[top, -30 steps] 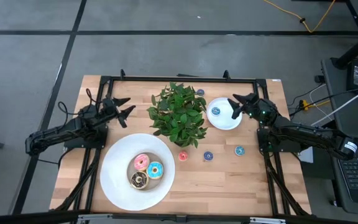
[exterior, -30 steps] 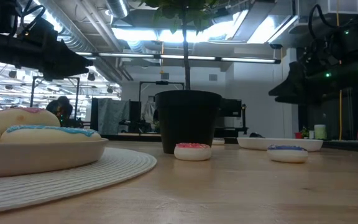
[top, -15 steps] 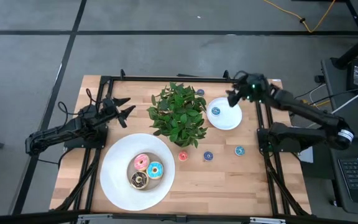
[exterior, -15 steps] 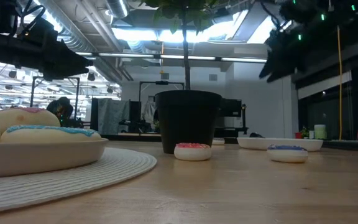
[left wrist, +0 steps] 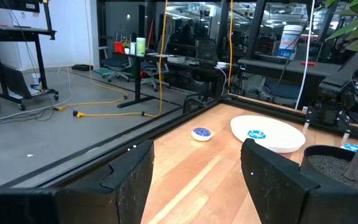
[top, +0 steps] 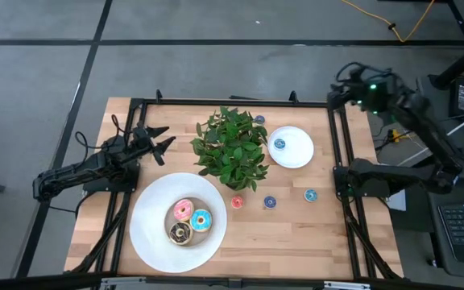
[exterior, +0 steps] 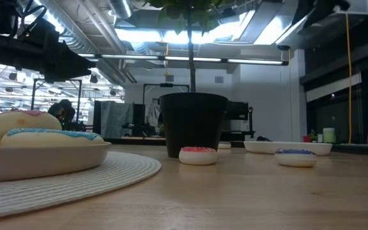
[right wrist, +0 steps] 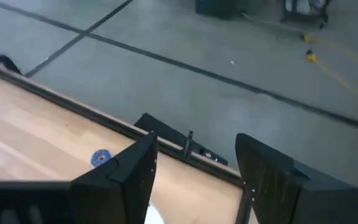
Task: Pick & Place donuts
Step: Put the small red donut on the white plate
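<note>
At the near edge of the tabletop (top: 296,234), the large white plate (top: 155,234) holds three donuts close together: the pink-frosted donut (top: 183,210), the light-blue-frosted donut (top: 200,219) and the chocolate-brown donut (top: 180,234). Just beyond the plate, three tiny donuts lie in a row on the bare wood: a red one (top: 237,201), a dark blue one (top: 270,202) and a teal one (top: 309,194). Behind them stands the potted plant (top: 230,147). Beside it, the small white plate (top: 291,147) carries one tiny blue donut (top: 279,144). Another tiny blue donut (top: 259,120) lies on the wood near the far edge. The left gripper (top: 158,140) hovers left of the plant, jaws apart and empty. The right gripper (top: 334,90) hangs over the far right corner, jaws apart and empty.
</note>
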`<act>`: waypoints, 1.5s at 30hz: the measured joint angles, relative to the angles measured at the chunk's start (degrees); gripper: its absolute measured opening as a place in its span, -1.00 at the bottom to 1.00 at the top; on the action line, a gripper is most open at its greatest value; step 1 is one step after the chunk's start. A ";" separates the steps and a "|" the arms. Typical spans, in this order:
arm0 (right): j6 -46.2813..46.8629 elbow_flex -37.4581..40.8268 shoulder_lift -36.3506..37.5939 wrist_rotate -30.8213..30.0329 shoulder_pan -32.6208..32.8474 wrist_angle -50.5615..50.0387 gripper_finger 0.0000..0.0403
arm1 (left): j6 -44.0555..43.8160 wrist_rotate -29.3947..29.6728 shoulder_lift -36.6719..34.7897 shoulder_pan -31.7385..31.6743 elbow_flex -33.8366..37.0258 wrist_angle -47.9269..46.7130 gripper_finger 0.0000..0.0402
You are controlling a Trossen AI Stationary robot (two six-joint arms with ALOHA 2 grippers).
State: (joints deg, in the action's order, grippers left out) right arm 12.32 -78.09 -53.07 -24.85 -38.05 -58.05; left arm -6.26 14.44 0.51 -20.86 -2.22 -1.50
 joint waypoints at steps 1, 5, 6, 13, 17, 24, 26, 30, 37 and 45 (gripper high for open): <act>1.22 -2.14 -0.19 0.28 -0.58 -2.34 0.08 | 0.00 0.00 0.02 0.00 0.00 0.00 0.16; 5.62 -9.43 -0.76 6.62 -4.41 -11.38 0.08 | 0.00 0.00 0.00 0.00 0.00 -0.01 0.16; 5.97 -10.83 -0.76 9.55 -5.74 -12.83 0.08 | 0.00 0.00 0.00 0.00 0.00 -0.02 0.16; 4.51 -19.61 -0.48 28.03 -13.31 -14.83 0.08 | 0.00 0.00 0.00 0.00 -0.02 0.00 0.16; 2.21 -24.72 -1.69 35.62 -14.98 -14.93 0.08 | 0.00 0.00 0.00 0.00 -0.02 0.00 0.16; 2.12 -31.63 -8.79 41.52 -13.82 -14.48 0.08 | 0.00 0.00 0.02 0.02 -0.02 -0.02 0.16; 2.14 -33.05 -11.38 41.50 -12.34 -14.52 0.08 | -0.02 0.00 0.00 0.02 -0.02 -0.02 0.16; 2.47 -35.56 -17.24 41.01 -6.93 -14.35 0.08 | 0.00 0.01 0.01 0.02 -0.02 -0.01 0.16; 2.16 -40.42 -27.40 27.80 11.19 -13.77 0.08 | 0.00 0.00 0.01 0.02 -0.02 -0.01 0.16; 8.53 -44.76 -35.18 4.15 30.45 -14.15 0.08 | 0.00 0.02 0.02 0.00 -0.02 -0.02 0.16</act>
State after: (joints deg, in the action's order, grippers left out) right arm 20.84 -122.85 -88.25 -20.70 -7.60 -72.21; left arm -6.26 14.46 0.53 -20.86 -2.24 -1.52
